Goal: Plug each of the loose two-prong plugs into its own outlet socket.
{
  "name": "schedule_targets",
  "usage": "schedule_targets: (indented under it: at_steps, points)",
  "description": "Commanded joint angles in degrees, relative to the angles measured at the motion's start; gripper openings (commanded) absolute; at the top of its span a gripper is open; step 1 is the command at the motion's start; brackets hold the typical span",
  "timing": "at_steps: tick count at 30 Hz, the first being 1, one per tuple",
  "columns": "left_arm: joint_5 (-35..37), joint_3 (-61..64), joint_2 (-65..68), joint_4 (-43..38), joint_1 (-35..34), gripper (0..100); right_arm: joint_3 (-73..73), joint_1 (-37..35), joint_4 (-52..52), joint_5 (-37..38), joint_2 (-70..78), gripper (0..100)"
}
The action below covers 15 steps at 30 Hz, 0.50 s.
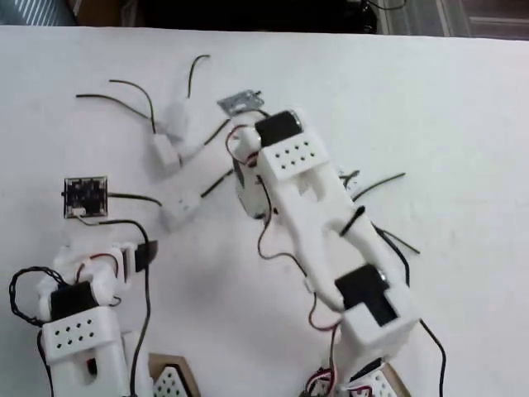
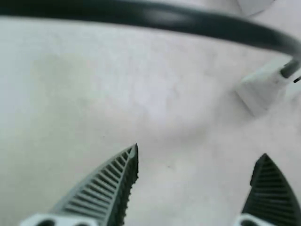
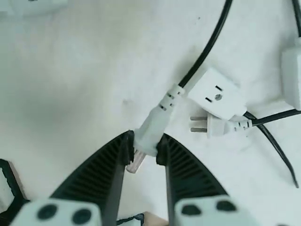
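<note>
the right gripper (image 3: 145, 140) is clenched on a white two-prong plug (image 3: 153, 125). the plug body is pinched between the two fingertips, and its prongs point back into the gap between the jaws. its black cord (image 3: 209, 44) runs away from the tips. just past the tips, off to one side, lies an outlet socket (image 3: 217, 98) with a second plug (image 3: 217, 127) right against it. the left gripper (image 2: 198, 153) is released, its jaws wide apart over the bare table (image 2: 94, 94). a white block (image 2: 263, 89) lies beyond one tip, apart from it.
</note>
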Motion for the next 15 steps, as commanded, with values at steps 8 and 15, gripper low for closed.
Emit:
schedule_targets:
  at_steps: [8, 15]
  points:
    - [-0.44, -0.18, -1.19, -1.14, -0.22, 37, 34.11, -0.92, -17.01, 9.58, -14.29, 1.7]
    - [-0.44, -0.18, -1.19, -1.14, -0.22, 37, 40.70, -0.75, -21.76, 9.67, -14.64, 7.7]
